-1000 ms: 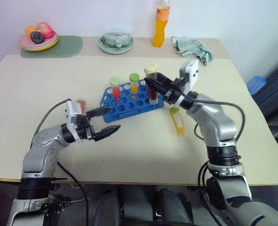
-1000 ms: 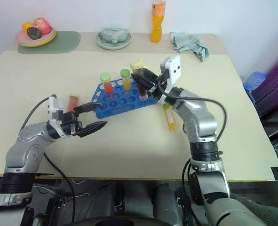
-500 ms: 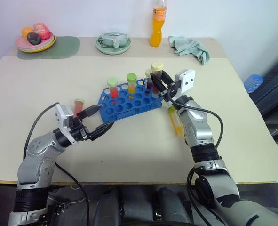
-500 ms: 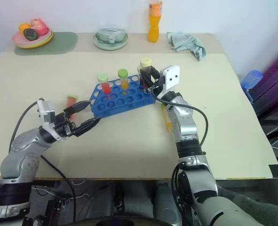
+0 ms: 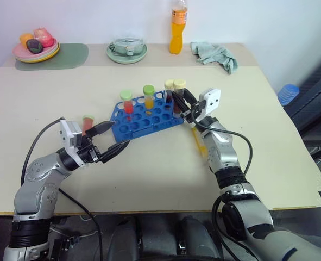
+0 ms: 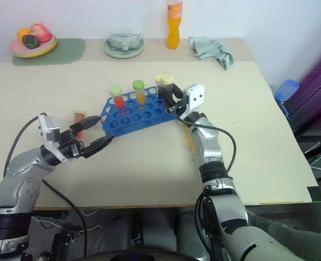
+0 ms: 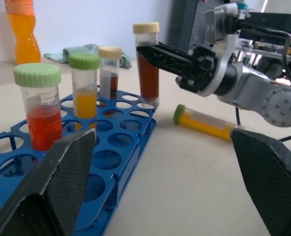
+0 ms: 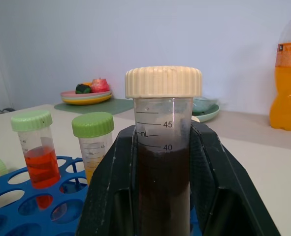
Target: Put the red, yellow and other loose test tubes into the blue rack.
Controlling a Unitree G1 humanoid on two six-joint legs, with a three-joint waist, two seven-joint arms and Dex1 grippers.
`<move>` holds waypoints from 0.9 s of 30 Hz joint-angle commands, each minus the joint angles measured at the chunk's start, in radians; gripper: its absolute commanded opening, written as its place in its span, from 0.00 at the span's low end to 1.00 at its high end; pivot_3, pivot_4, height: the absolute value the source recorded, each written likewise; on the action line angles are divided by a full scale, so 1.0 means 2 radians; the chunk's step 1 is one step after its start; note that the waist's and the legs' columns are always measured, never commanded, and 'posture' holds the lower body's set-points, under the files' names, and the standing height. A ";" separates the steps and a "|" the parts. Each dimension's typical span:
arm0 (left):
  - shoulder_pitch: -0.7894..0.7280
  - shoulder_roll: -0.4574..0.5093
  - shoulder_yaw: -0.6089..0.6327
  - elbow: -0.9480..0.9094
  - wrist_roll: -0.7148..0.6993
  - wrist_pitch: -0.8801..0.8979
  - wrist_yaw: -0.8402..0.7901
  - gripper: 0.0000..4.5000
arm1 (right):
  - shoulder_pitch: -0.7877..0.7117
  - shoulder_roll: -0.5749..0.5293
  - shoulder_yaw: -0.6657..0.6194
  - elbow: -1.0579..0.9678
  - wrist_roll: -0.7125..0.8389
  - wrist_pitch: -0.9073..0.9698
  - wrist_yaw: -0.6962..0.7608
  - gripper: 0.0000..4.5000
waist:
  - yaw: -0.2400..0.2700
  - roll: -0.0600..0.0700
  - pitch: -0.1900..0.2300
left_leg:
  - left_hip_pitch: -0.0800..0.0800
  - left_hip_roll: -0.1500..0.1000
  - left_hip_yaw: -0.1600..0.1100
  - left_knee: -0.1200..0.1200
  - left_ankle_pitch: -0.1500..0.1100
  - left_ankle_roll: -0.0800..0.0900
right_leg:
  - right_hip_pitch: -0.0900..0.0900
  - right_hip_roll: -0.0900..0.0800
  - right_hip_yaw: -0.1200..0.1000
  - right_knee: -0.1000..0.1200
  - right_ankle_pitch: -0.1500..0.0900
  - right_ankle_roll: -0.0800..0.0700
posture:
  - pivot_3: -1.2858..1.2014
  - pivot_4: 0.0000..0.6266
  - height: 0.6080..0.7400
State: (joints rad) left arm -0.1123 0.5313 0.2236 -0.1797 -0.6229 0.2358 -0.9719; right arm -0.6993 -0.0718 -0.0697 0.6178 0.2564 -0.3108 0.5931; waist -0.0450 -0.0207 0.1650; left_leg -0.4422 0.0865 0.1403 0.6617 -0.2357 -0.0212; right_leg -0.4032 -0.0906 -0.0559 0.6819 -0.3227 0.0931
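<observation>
Dark-brown tube [image 8: 163,147] clamped upright in the right gripper [image 5: 183,103], over the blue rack's [image 5: 144,117] right end.

Ribbed cream cap, clear graduated plastic. Left gripper [image 5: 112,139] spread wide, empty, near the rack's left corner. Yellow tube [image 7: 204,121] lying flat just right of the rack; red tube [image 5: 87,122] lying left of it.

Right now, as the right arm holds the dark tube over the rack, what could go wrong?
1. The dark brown tube, clamped in the right gripper, sits at the blue rack's edge hole; if tilted, its tip may catch the rim and shift the rack.
2. It stands close to the cream-capped tube; the fingers could knock that neighbour.
3. The yellow tube lies loose beside the right arm and might be rolled away.
</observation>
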 commanded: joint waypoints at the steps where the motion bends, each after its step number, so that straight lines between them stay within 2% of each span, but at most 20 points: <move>1: -0.005 0.005 0.009 -0.021 -0.011 0.000 0.003 1.00 | -0.008 0.001 -0.006 0.026 -0.004 -0.015 -0.004 0.17 | 0.000 0.000 0.000 | 0.000 0.000 0.000 0.000 0.000 0.000 | 0.000 0.000 0.000 0.000 0.000 0.000 | 0.52 0.24 1.00; 16: 0.001 0.015 0.013 -0.029 -0.016 0.008 0.006 1.00 | -0.022 0.024 -0.014 0.075 0.015 -0.035 0.014 0.17 | -0.001 0.000 0.000 | 0.000 0.000 0.000 0.000 0.000 0.000 | 0.000 0.000 0.000 0.000 0.000 0.000 | 0.52 0.24 1.00; 23: 0.003 0.016 0.012 -0.033 -0.020 0.010 0.009 1.00 | -0.020 0.021 -0.025 0.066 0.017 -0.046 0.016 0.96 | 0.000 0.000 0.000 | 0.000 0.000 0.000 0.000 0.000 0.000 | 0.000 0.000 0.000 0.000 0.000 0.000 | 0.52 0.24 1.00; 27: 0.003 0.011 0.007 -0.034 -0.019 0.008 0.009 1.00 | -0.016 0.002 -0.015 0.040 0.000 -0.043 0.019 0.98 | 0.000 0.000 0.000 | 0.000 0.000 0.000 0.000 0.000 0.000 | 0.000 0.000 0.000 0.000 0.000 0.000 | 0.52 0.24 1.00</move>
State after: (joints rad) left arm -0.1098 0.5511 0.2234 -0.2130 -0.6444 0.2573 -0.9545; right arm -0.7288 -0.0493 -0.1024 0.7597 0.2641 -0.3864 0.6260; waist -0.0446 -0.0200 0.1654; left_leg -0.4421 0.0866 0.1402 0.6616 -0.2356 -0.0213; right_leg -0.4030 -0.0908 -0.0557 0.6818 -0.3227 0.0930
